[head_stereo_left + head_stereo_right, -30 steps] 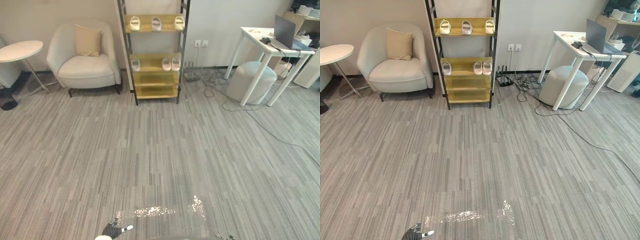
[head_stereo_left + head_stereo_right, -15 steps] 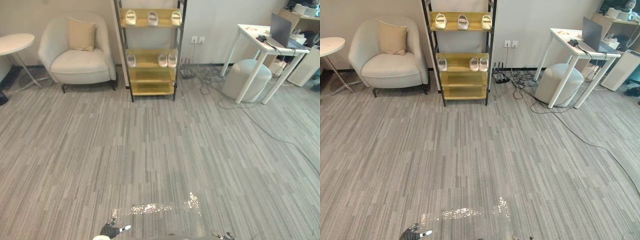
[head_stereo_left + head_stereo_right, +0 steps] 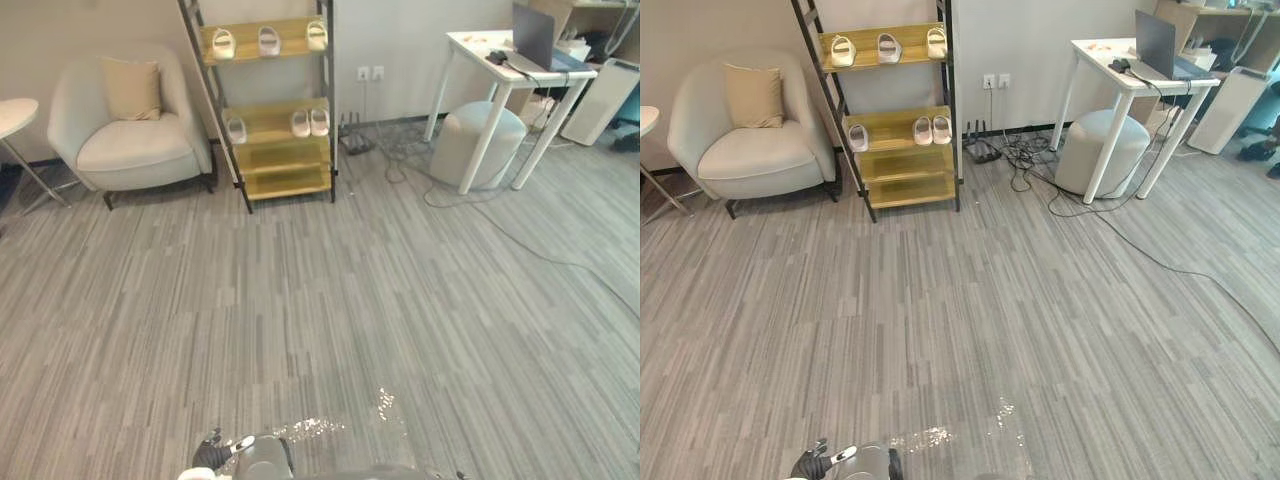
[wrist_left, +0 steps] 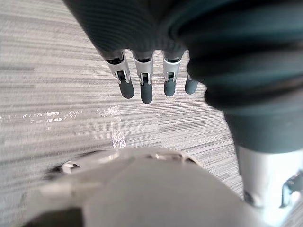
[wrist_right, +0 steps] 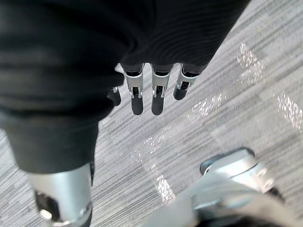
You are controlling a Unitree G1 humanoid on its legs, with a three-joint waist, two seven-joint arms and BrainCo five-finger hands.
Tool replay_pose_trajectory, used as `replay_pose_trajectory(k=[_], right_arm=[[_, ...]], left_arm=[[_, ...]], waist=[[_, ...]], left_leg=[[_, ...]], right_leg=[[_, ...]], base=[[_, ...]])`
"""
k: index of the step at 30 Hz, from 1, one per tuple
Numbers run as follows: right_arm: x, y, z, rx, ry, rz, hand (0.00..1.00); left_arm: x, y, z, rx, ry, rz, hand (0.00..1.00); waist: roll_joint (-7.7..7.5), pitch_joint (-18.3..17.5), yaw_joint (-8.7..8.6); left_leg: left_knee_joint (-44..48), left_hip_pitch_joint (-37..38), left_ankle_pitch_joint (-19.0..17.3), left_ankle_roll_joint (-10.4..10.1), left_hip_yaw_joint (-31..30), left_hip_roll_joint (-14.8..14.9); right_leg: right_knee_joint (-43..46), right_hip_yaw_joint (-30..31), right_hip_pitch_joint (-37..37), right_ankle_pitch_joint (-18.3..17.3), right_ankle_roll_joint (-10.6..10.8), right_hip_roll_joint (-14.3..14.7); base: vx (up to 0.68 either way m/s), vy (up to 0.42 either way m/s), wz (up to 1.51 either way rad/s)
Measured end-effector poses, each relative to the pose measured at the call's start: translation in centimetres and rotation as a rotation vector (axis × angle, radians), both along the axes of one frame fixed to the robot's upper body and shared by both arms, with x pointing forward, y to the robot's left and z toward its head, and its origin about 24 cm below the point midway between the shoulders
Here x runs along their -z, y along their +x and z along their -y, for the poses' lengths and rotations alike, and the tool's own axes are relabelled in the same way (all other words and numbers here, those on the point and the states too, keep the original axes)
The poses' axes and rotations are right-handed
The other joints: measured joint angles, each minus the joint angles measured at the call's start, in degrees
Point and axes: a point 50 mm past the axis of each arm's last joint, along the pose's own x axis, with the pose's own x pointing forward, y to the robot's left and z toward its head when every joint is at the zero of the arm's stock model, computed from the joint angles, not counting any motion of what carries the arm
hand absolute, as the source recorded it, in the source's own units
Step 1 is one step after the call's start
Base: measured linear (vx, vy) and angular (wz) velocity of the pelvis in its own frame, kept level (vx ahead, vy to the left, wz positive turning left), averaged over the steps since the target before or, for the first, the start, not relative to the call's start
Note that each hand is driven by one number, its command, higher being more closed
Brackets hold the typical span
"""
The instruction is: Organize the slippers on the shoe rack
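The top slippers point(image 3: 268, 40) are three in a row on the rack's point(image 3: 285, 158) top shelf, one toward each end and one in the middle. The lower slippers point(image 3: 300, 123) are on the next shelf down: two side by side toward its right end and one alone near its left end. All are pale and far off, too small to tell which make a pair. The rack's top is cut off by the edge of the eye views.

The rack stands on the floor point(image 3: 400, 300) against the far wall. To its left is an armchair point(image 3: 140, 150) with a cushion point(image 3: 128, 88), and beyond that a side table point(image 3: 12, 115), cut off at the edge. To the right of the rack, cables point(image 3: 400, 160) trail across the floor to a pouf point(image 3: 476, 143) under a white worktop point(image 3: 515, 68). A laptop point(image 3: 532, 22) sits on it.

The left hand point(image 4: 146, 90) shows at the bottom edge of the eye views, well apart from the rack. Its fingers hang straight, holding nothing. The right hand point(image 5: 158, 101) hangs over the floor, fingers likewise straight and empty.
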Motion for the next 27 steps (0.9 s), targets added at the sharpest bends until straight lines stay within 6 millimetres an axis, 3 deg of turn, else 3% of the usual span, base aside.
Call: replay_pose_trajectory(k=[1, 3, 4, 6, 8, 9, 12, 15, 17, 18, 20, 22, 24, 27], right_arm=[[-0.1, 0.2, 0.3, -0.003, -0.007, 0.005, 0.0], [-0.2, 0.4, 0.8, -0.024, -0.021, 0.005, 0.0], [-0.2, 0.6, 0.5, -0.028, -0.016, 0.008, 0.0], [-0.1, 0.8, -0.2, -0.029, 0.002, 0.017, 0.0], [0.0, 0.8, -0.4, -0.024, 0.011, 0.014, 0.0], [0.0, 0.8, -0.4, -0.02, 0.012, 0.014, 0.0], [-0.1, 0.7, 0.0, -0.017, 0.006, 0.009, 0.0], [-0.2, 1.3, 0.3, -0.014, -0.001, 0.031, 0.0], [-0.3, 1.4, 0.5, -0.016, -0.006, 0.034, 0.0], [-0.2, 1.3, 0.3, -0.014, 0.001, 0.031, 0.0], [-0.1, 0.7, 0.0, -0.01, 0.013, 0.012, 0.0], [-0.2, 0.2, 0.8, -0.012, -0.003, 0.002, 0.0], [-0.3, 0.3, 1.2, -0.006, -0.012, 0.008, 0.0], [-0.5, 0.1, 1.6, -0.003, -0.029, 0.023, 0.0]], left_arm=[[0.1, -0.2, 0.3, 0.014, -0.005, -0.01, 0.0], [0.3, -0.5, 0.8, 0.019, -0.017, -0.025, 0.0], [0.3, -0.4, 0.2, 0.022, -0.003, -0.028, 0.0], [0.2, -0.5, -0.3, 0.026, 0.009, -0.042, 0.0], [0.3, -0.7, -0.6, 0.046, 0.02, -0.062, 0.0], [0.3, -0.7, -0.5, 0.06, 0.021, -0.068, 0.0], [0.3, -0.1, -0.1, 0.086, 0.015, -0.058, 0.0], [0.2, 0.5, 0.2, 0.09, 0.009, -0.045, 0.0], [0.2, 0.8, 0.4, 0.093, 0.005, -0.038, 0.0], [0.2, 0.8, 0.3, 0.092, 0.007, -0.037, 0.0], [0.2, 0.4, 0.0, 0.055, 0.007, -0.039, 0.0], [0.5, -0.2, 1.2, 0.0, -0.038, -0.039, 0.0], [0.3, 0.6, 1.6, -0.048, -0.061, 0.004, 0.0], [-0.3, 1.7, 2.0, -0.146, -0.117, 0.091, 0.0]], waist=[[0.65, -0.46, 0.17], [2.13, -1.42, 0.48], [1.11, -2.12, 0.55], [-0.62, -2.89, 0.56], [-1.25, -2.77, 0.2], [-1.23, -2.72, 0.21], [-0.32, -2.21, 0.28], [0.59, -1.85, -0.11], [1.28, -1.51, -0.34], [1.01, -1.65, -0.46], [0.01, -1.87, -0.61], [2.76, -2.45, -1.1], [3.26, -1.84, -1.14], [4.47, -1.22, -0.8]], left_leg=[[-8.23, 0.38, 3.98, 0.42, -1.01, -1.41], [-9.12, -0.42, 7.53, 3.06, -2.79, -1.22], [-7.66, -0.47, 5.9, 3.59, -2.29, -2.4], [-9.29, 2.02, 3.97, 4.64, -0.68, -4.13], [-9.97, 6.63, 2.58, 6.17, -0.07, -5.77], [-10.67, 8.98, 2.07, 6.41, -0.15, -6.34], [-16.83, 17.78, 1.88, 6.4, -0.73, -6.88], [-19.33, 21.3, 1.19, 5.23, -1.33, -5.12], [-20.1, 22.28, 0.49, 4.06, -2.17, -3.64], [-20.14, 22.32, -0.15, 3.0, -2.93, -3.69], [-20.34, 24.31, -1.63, 1.08, -3.88, -4.59], [-18.76, 25.38, -2.57, -0.13, -5.64, -1.79], [-6.89, 20.48, -3.33, -1.29, -6.62, 0.31], [21.12, 9.33, -0.02, -1.75, -5.6, 7.27]], right_leg=[[-0.89, 0.89, 0.18, -0.6, 1.3, -0.32], [0.1, 1.9, 0.52, -3.16, 2.97, 0.43], [2.95, 1.8, 0.04, -4.59, 4.3, -0.79], [17.88, 1.54, -6.31, -5.31, 6.52, -2.03], [38.28, 1.52, -13.45, -3.16, 12.92, -2.9], [42.81, 0.42, -14.94, -3.29, 13.34, -3.56], [44.94, -9.64, -18.43, -5.59, 8.9, -7.57], [31.46, -13.24, -22.22, -6.15, 7.39, -6.72], [19.32, -12.42, -23.77, -2.35, 6.45, -5.25], [11.68, -11.06, -23.6, 3.48, 6.34, -4.95], [9.05, -9.32, -23.39, 12.38, 5.66, -5.88], [10.13, -11.64, -21.51, 9.47, 4.23, -4.52], [9.3, -13.45, -19.29, 7.53, 3.84, -4.05], [6.11, -16.35, -12.08, 5.16, 1.56, -1.65]], base=[[0.36, 0.187, -0.44], [0.42, 0.237, -0.41], [0.41, 0.219, -0.29], [0.41, 0.22, -0.24], [0.44, 0.23, 0.0], [0.46, 0.201, 0.15], [0.47, 0.138, 0.04], [0.34, 0.017, 0.07], [0.33, -0.08, 0.18], [0.29, -0.122, 0.27], [0.31, -0.202, 0.29], [0.36, -0.278, 0.39], [0.34, -0.289, 0.5], [0.27, -0.242, 0.38]])
